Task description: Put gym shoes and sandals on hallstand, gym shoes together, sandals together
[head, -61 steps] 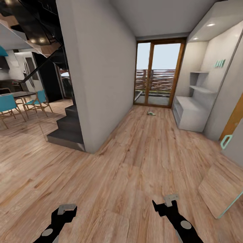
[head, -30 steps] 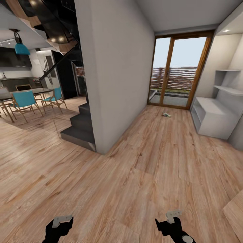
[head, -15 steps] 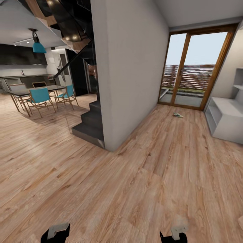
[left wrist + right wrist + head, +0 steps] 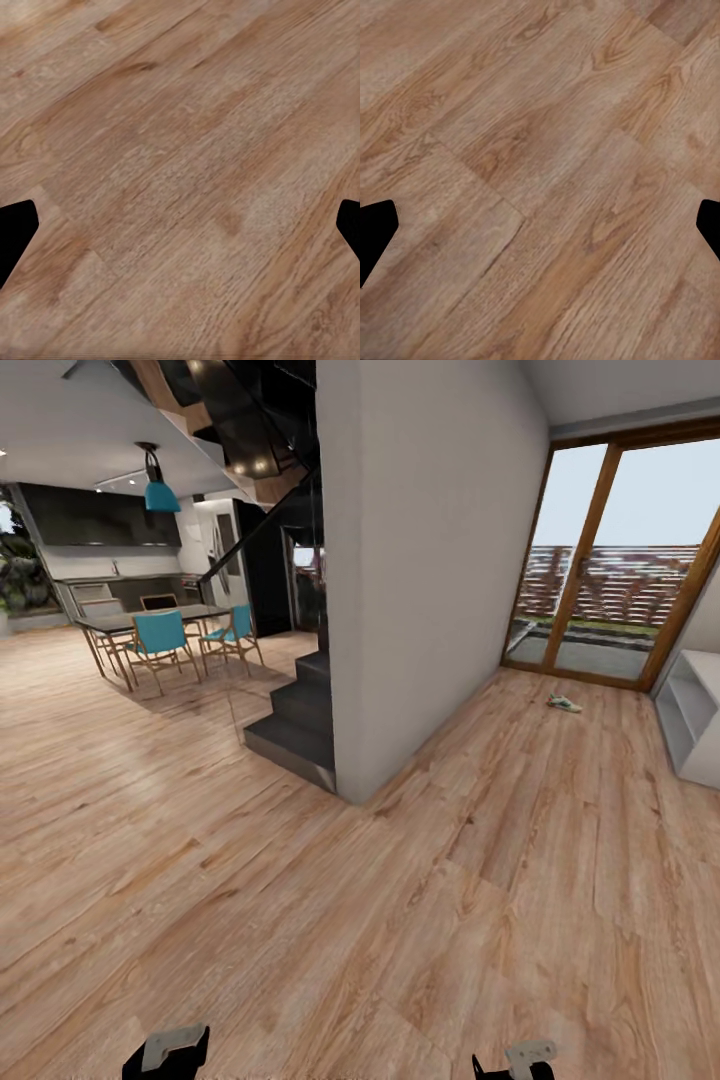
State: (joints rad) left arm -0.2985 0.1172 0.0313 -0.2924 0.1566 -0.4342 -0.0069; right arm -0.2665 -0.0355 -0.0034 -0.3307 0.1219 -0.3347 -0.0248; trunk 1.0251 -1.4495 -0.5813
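A dining table (image 4: 145, 622) with teal chairs (image 4: 160, 643) stands far left under a teal pendant lamp (image 4: 160, 495), beside dark stairs (image 4: 297, 725) and a grey-white wall (image 4: 425, 560). At the head view's lower edge, the left pincer (image 4: 168, 1053) and right pincer (image 4: 515, 1060) hang over the corridor floor (image 4: 420, 920); each wrist view shows the fingertips (image 4: 16, 232) (image 4: 376, 232) spread wide apart above bare planks. One gym shoe (image 4: 563, 703) lies on the floor near the glass doors (image 4: 620, 575). The hallstand (image 4: 695, 725) edges in at far right, well apart from the shoe.
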